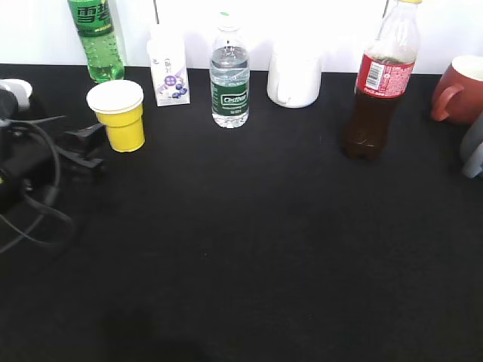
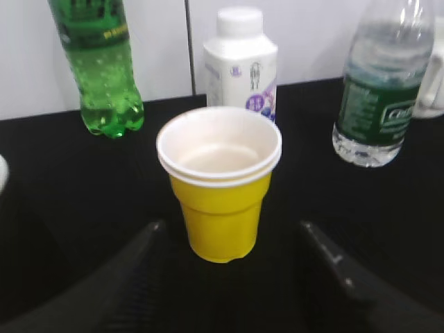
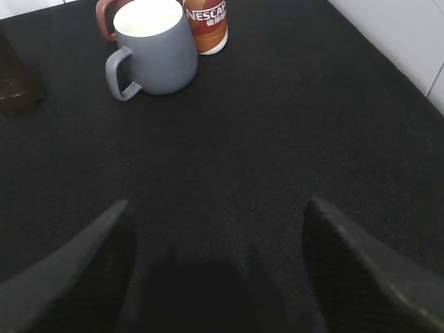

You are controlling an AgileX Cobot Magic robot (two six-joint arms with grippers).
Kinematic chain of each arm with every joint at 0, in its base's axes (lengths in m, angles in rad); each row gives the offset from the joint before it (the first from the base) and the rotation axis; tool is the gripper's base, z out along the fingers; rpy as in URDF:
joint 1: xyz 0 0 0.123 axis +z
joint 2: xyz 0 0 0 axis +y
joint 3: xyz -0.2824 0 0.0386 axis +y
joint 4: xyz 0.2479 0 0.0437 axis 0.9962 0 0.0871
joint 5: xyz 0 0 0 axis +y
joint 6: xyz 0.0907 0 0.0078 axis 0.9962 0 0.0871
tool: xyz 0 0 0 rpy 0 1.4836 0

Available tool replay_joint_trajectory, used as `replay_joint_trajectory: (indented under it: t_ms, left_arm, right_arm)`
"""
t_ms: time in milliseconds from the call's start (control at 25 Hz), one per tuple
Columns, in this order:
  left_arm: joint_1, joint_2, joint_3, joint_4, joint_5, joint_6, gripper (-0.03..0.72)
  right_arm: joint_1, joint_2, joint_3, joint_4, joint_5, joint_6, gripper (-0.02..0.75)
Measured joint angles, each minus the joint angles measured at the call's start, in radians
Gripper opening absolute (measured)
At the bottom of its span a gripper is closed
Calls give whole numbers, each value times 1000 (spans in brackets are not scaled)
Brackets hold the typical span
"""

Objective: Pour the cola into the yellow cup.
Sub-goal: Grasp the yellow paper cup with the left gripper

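Note:
The cola [image 1: 381,83], a tall clear bottle of dark brown drink with a red label and yellow cap, stands upright at the back right of the black table; its base shows at the left edge of the right wrist view [image 3: 12,83]. The yellow cup [image 1: 118,115] stands upright and empty at the back left, and fills the middle of the left wrist view [image 2: 220,182]. My left gripper [image 1: 84,145] [image 2: 229,229] is open, just short of the cup, fingers well above the height of its base. My right gripper [image 3: 215,208] is open and empty over bare table; it does not show in the exterior view.
Along the back stand a green soda bottle [image 1: 96,38], a small milk carton [image 1: 169,66], a water bottle [image 1: 229,74] and a white mug [image 1: 294,75]. At the right are a red mug [image 1: 460,89], a grey mug [image 3: 154,50] and a Nescafé can [image 3: 207,24].

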State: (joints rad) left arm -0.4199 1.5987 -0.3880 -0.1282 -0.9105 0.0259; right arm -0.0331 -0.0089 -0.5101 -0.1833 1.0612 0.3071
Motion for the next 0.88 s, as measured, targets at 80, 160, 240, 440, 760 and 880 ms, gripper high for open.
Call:
replay_joint_trajectory:
  t_ms: [80, 160, 240, 440, 760, 880]
  left_arm:
    - [0, 75, 0, 69, -128, -42, 567]
    - [-1, 176, -11, 49, -180, -64, 650]
    - [0, 272, -54, 40, -194, -73, 661]
    - [43, 422, -211, 40, -169, -82, 661]
    - [73, 552, -426, 93, -122, -81, 625]
    - [83, 552, -427, 119, -115, -81, 490]
  right_arm:
    - [0, 0, 0, 0, 0, 0, 566]
    - [0, 0, 0, 0, 0, 0, 566]
    - [0, 0, 0, 0, 0, 0, 566]
    - [0, 0, 0, 0, 0, 0, 566]
    - [0, 0, 0, 0, 0, 0, 566]
    - [0, 0, 0, 0, 0, 0, 566]
